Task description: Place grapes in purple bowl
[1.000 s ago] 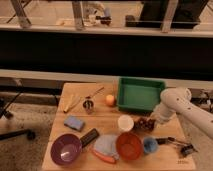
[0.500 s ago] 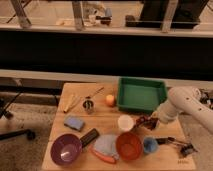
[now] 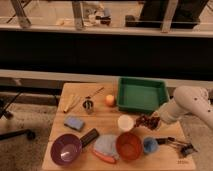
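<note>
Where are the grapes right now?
In the camera view the grapes hang right of centre above the table, at the gripper, between the white cup and the arm, just below the green tray.

The claw sits right at the grapes, but they blur into one dark lump, so no telling where one ends. The arm behind the claw gets chopped by the right edge. The dark tangle below it is unreadable.

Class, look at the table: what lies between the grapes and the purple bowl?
In the camera view, the gripper is at the grapes. Toward the purple bowl lie the white cup, orange-red bowl and black block.
</note>
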`<state>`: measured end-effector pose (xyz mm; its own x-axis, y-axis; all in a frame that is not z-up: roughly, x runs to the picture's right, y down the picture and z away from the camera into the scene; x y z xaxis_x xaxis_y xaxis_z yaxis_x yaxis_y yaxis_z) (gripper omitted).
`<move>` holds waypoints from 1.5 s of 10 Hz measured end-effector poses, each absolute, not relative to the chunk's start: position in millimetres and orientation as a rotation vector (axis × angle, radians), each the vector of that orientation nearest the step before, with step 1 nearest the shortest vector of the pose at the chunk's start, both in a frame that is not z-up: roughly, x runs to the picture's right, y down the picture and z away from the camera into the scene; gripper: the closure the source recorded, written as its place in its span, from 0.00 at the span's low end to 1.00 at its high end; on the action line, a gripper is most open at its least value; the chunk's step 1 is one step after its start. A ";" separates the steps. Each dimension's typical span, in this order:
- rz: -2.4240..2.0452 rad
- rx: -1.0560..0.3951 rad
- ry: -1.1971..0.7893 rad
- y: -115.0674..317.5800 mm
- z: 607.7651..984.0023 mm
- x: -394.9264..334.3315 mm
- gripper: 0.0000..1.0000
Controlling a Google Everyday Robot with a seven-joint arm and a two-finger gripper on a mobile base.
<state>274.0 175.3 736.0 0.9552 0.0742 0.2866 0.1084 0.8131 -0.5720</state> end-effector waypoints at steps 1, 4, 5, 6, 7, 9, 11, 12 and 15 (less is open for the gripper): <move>-0.021 -0.615 -0.313 172.6 729.9 273.1 1.00; -0.043 -0.582 -0.328 157.3 713.5 265.5 1.00; -0.054 -0.571 -0.327 151.4 709.1 262.8 1.00; -0.065 -0.560 -0.321 145.8 704.6 261.3 1.00; -0.076 -0.548 -0.313 139.0 699.7 260.5 1.00; -0.095 -0.532 -0.287 129.2 696.0 261.0 1.00; -0.116 -0.517 -0.253 118.7 694.7 262.3 1.00; -0.126 -0.510 -0.237 113.4 693.1 263.5 1.00; -0.142 -0.490 -0.201 101.6 686.4 271.0 1.00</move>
